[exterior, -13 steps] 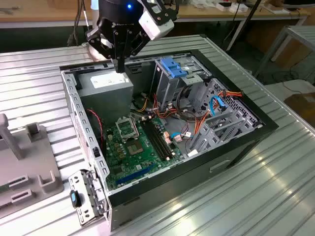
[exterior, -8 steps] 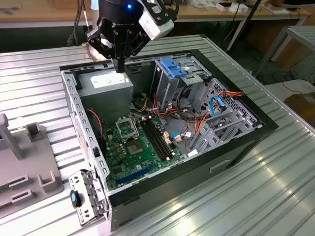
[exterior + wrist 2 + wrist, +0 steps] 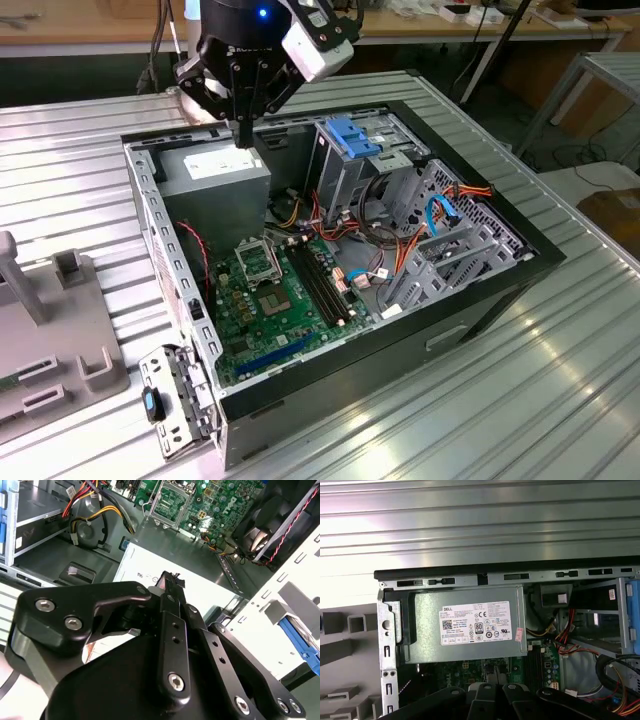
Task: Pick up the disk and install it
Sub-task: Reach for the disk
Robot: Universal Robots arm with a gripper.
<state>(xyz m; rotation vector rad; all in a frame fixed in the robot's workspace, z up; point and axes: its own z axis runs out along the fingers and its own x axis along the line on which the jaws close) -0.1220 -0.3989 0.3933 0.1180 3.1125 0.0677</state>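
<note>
Clenched on nothing, the pincer (image 3: 243, 137) hovers over the power supply (image 3: 215, 178) in the open case (image 3: 455, 330); a clean grasp likely needs its jaws spread first.

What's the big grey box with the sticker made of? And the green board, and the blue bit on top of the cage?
Grey box: looks like sheet metal, with flat, matte grey faces.
Green board: probably a stiff laminate, glossy green and studded with tiny metallic parts.
Blue top: seemingly plastic, smooth and evenly coloured like a moulding.
</note>
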